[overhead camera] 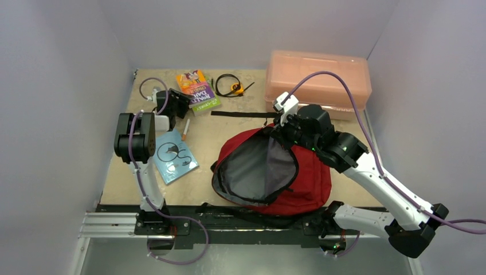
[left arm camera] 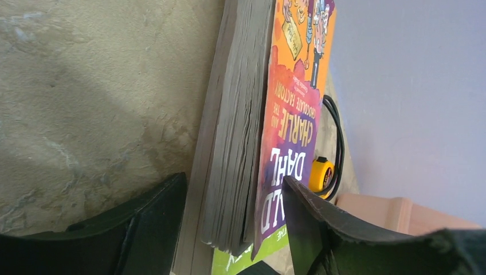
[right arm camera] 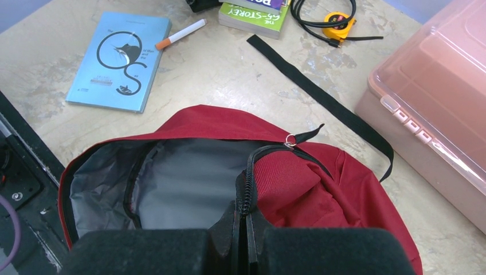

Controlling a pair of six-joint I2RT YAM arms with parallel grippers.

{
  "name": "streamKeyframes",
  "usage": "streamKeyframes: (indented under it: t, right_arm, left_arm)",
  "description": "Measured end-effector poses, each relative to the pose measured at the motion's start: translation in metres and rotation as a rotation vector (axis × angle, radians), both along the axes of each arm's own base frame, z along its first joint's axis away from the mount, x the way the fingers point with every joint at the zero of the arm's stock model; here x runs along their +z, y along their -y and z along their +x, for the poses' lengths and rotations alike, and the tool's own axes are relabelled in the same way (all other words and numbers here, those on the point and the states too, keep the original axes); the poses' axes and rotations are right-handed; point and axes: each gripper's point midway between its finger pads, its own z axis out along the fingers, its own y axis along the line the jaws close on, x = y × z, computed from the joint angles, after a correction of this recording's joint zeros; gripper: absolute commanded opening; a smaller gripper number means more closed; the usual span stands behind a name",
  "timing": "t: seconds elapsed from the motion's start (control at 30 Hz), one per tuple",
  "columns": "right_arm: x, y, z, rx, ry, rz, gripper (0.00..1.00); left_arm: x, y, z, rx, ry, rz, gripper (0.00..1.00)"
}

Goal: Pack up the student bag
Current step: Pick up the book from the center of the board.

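The student bag (overhead camera: 306, 183) is lying soft and floppy on the surface (overhead camera: 229, 123), its mouth gaping. The right claw (right arm camera: 242, 220) is pinching its zipper rim, probably the firmest hold on such limp cloth. The left claw (left arm camera: 231, 192) is straddling a paperback (left arm camera: 240, 114), grip unclear

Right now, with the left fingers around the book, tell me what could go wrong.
1. The left fingers straddle only one edge of the book; the paperback could bend or slip out when lifted.
2. The right fingers pinch just the zipper rim of the student bag; if it slips, the opening may sag shut before the book arrives.
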Motion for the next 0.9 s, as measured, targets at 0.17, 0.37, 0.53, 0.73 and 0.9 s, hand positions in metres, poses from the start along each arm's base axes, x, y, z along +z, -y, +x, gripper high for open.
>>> streamKeyframes:
  t: [0.17, 0.37, 0.53, 0.73, 0.9]
  right_arm:
    - [0.001, 0.0, -0.001, 0.001, 0.001, 0.002, 0.0]
    - [0.001, 0.0, -0.002, 0.005, 0.001, 0.004, 0.0]
    - [0.002, 0.001, -0.002, 0.007, 0.004, 0.004, 0.0]
    - [0.001, 0.004, 0.0, -0.018, 0.003, -0.003, 0.0]
    - [0.001, 0.012, 0.005, -0.089, 0.001, 0.0, 0.0]
  left_arm:
    - [0.0, 0.002, 0.0, -0.004, 0.004, -0.016, 0.46]
    - [-0.001, 0.001, -0.003, -0.005, 0.012, -0.019, 0.19]
    - [0.013, -0.003, -0.006, -0.006, 0.044, -0.018, 0.12]
    - [0.046, -0.015, -0.025, -0.013, 0.049, 0.04, 0.0]
    - [0.091, -0.016, -0.048, -0.051, 0.054, 0.102, 0.0]
